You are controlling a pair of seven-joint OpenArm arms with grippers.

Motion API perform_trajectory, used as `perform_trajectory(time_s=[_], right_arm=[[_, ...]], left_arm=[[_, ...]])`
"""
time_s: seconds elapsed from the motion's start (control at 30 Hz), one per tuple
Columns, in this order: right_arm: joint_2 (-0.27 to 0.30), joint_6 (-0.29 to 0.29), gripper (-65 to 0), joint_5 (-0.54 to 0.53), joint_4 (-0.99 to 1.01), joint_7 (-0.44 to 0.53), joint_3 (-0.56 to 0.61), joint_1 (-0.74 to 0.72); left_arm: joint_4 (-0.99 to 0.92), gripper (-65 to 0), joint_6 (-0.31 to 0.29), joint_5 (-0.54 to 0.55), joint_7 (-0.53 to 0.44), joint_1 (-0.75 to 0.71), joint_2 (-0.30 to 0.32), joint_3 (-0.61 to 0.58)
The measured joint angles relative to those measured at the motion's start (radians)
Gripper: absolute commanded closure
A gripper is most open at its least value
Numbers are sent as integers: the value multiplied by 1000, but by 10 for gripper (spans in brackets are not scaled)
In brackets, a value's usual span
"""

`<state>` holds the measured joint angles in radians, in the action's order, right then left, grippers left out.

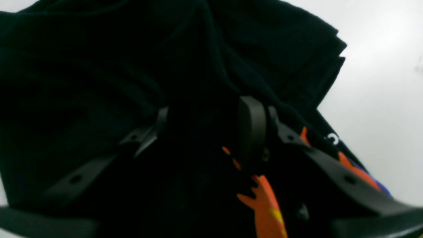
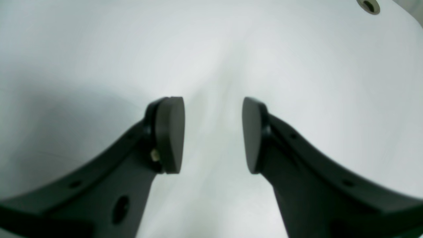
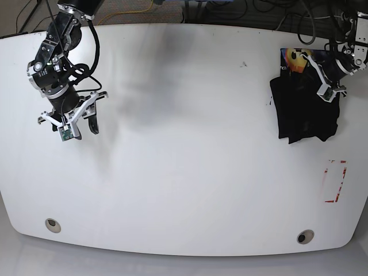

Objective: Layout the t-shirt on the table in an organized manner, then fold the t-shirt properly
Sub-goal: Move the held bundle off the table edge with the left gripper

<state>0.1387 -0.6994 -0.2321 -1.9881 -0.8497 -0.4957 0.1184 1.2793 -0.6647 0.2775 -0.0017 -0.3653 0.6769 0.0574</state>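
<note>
The black t-shirt (image 3: 302, 109) is bunched up near the table's (image 3: 190, 144) far right edge, with a bit of its sun print (image 3: 299, 57) showing at the top. My left gripper (image 3: 329, 89) is at the shirt's upper right side. In the left wrist view the left gripper (image 1: 205, 132) is shut on the t-shirt (image 1: 99, 66): dark folds fill the gap and partly cover one finger, and orange print (image 1: 264, 201) shows below. My right gripper (image 3: 80, 127) hovers over the bare left part of the table (image 2: 297, 66). The right gripper (image 2: 213, 135) is open and holds nothing.
A red-outlined rectangle (image 3: 335, 181) is marked on the table below the shirt. Round grey grommet holes (image 3: 52, 225) (image 3: 305, 236) sit near the front edge, and another grommet (image 2: 368, 6) shows in the right wrist view. Cables run behind the far edge.
</note>
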Motion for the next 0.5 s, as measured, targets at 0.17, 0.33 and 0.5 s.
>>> perform_trajectory(time_s=[0.17, 0.33, 0.5], right_arm=[[0, 0, -270, -4, 0, 0, 0, 7], [0, 0, -270, -2, 0, -1, 0, 24], [0, 0, -270, -3, 0, 0, 0, 21]], left_arm=[[-31, -251, -49, -43, 5, -1, 0, 75], [-36, -251, -51, -94, 27, -2, 25, 105], [-44, -251, -49, -122, 65, -5, 82, 105]])
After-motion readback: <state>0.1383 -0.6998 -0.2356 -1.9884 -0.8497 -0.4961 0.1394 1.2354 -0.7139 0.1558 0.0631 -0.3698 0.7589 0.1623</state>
